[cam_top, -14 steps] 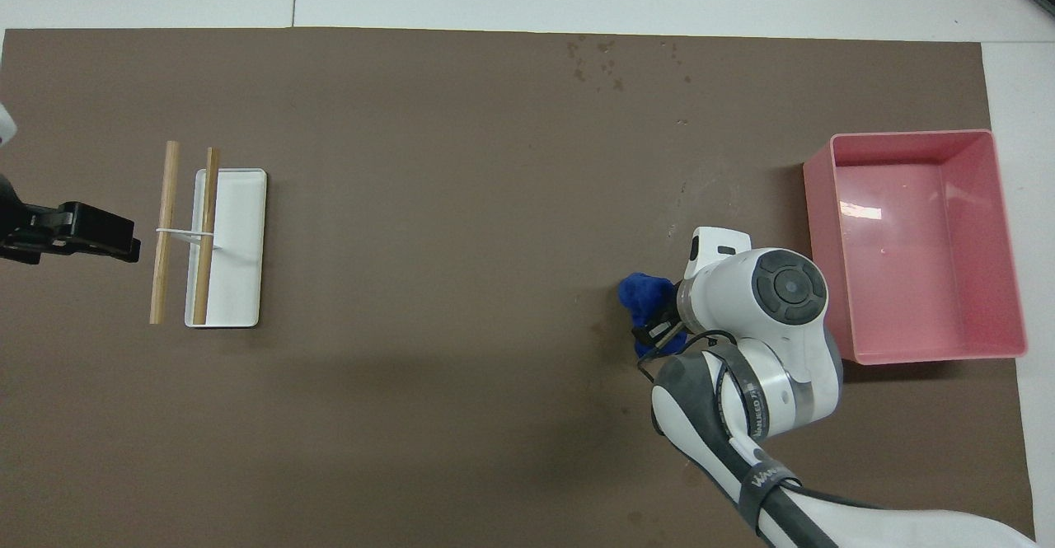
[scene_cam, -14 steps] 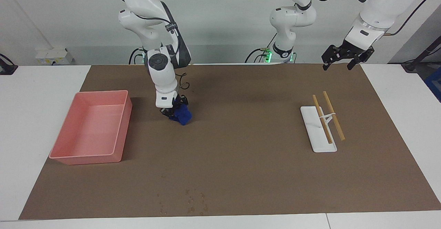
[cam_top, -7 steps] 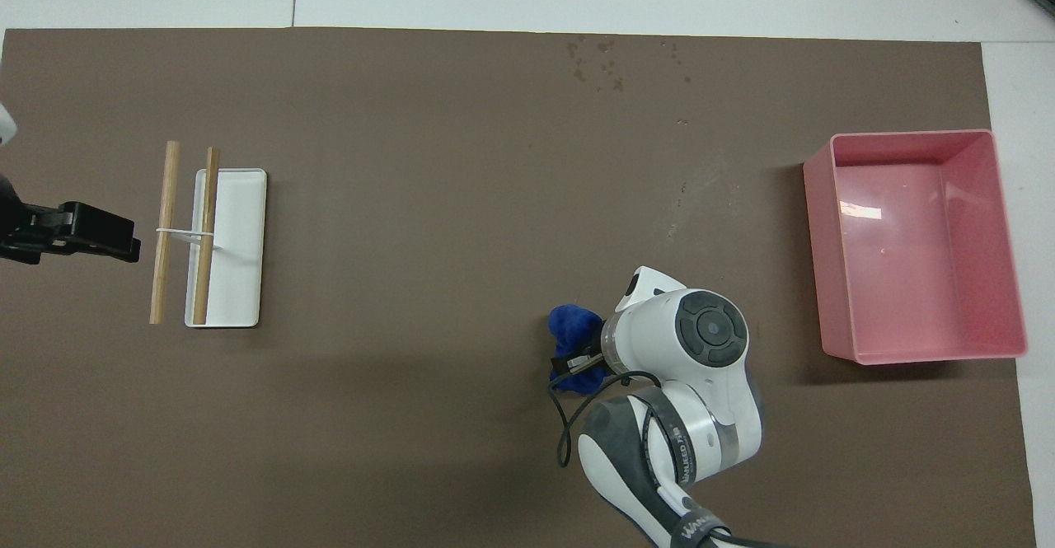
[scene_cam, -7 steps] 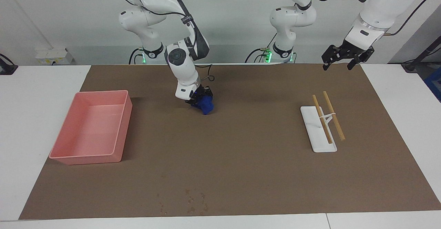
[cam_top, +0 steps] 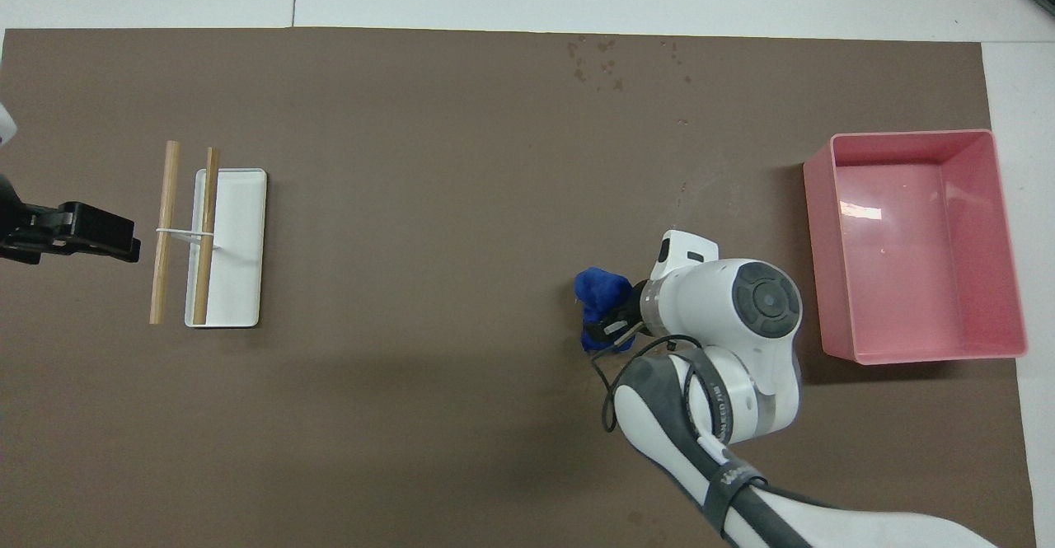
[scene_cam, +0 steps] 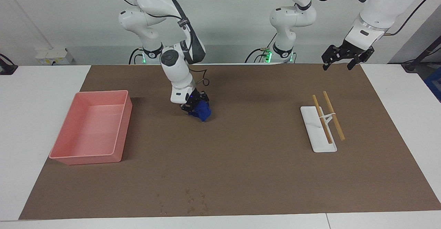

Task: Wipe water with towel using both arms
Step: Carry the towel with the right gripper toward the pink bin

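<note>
- The right gripper (scene_cam: 193, 109) sits a little left of centre in the facing view, its fingers clamped on the towel (scene_cam: 202, 112), a bunched deep-blue wad pressed low on the brown mat (scene_cam: 241, 174).
- In the overhead view the towel (cam_top: 600, 297) shows right of centre, poking out from under the right arm's wrist; the gripper itself is mostly hidden there.
- Whether the cloth presses flat on the mat or only brushes it is hard to judge from either view; it seems to touch.
- The water drops (scene_cam: 193, 201) lie at the bottom centre of the facing view, near the mat's lower edge, and at the top centre of the overhead view (cam_top: 606, 62). They are well apart from the towel.
- To do this step well, I would keep the grip firm and carry the towel straight toward that wet patch, then lower it until the cloth spreads against the mat, not just the fingertips.
- Wipe in overlapping passes across the whole spatter, since the drops are scattered.
- Keep clear of the pink tray (scene_cam: 69, 156) at mid left of the facing view.
- The left gripper (scene_cam: 346, 58) waits at the upper right of the facing view, fingers spread and holding nothing, above the white holder (scene_cam: 310, 125) with its two wooden sticks (scene_cam: 333, 115).
</note>
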`<action>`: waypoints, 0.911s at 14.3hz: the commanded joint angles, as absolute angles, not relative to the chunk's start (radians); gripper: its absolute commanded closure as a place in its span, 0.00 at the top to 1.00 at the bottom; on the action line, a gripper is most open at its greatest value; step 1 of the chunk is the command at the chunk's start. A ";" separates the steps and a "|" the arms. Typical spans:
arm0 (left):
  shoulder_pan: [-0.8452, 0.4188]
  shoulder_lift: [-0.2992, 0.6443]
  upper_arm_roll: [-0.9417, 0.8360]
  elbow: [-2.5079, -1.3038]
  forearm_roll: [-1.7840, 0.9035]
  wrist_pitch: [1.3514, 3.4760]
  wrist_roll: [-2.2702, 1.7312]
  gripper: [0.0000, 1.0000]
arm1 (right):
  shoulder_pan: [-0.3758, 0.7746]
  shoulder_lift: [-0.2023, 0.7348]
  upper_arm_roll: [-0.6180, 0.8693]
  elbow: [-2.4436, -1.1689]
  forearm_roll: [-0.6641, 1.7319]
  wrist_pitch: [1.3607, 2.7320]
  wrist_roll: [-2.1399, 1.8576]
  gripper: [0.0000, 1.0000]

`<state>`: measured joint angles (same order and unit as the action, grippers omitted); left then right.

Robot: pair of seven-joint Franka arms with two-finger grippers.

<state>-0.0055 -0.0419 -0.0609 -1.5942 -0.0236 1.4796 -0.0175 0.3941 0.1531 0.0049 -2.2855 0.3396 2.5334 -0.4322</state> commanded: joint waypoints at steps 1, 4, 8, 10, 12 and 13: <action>0.002 -0.057 -0.063 -1.611 -0.035 1.479 -0.009 1.00 | 0.313 0.170 0.009 -2.269 0.345 2.531 -0.622 0.00; 0.002 -0.057 -0.063 -1.611 -0.035 1.479 -0.009 1.00 | 0.298 0.157 0.012 -2.298 0.325 2.508 -0.618 0.00; 0.002 -0.057 -0.063 -1.611 -0.035 1.480 -0.009 1.00 | 0.308 0.124 0.015 -2.367 0.327 2.499 -0.552 0.00; 0.002 -0.057 -0.063 -1.611 -0.035 1.480 -0.009 1.00 | 0.308 0.111 0.015 -2.381 0.327 2.462 -0.549 0.00; 0.002 -0.057 -0.063 -1.611 -0.035 1.480 -0.009 1.00 | 0.311 0.097 0.015 -2.381 0.331 2.384 -0.493 0.00; 0.002 -0.057 -0.063 -1.611 -0.035 1.480 -0.009 1.00 | 0.314 0.097 0.015 -2.381 0.330 2.373 -0.479 0.00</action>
<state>-0.0055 -0.0419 -0.0609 -1.5942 -0.0236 1.4796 -0.0175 0.3088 0.1152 0.0074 -2.3286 0.3345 2.4192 -0.5282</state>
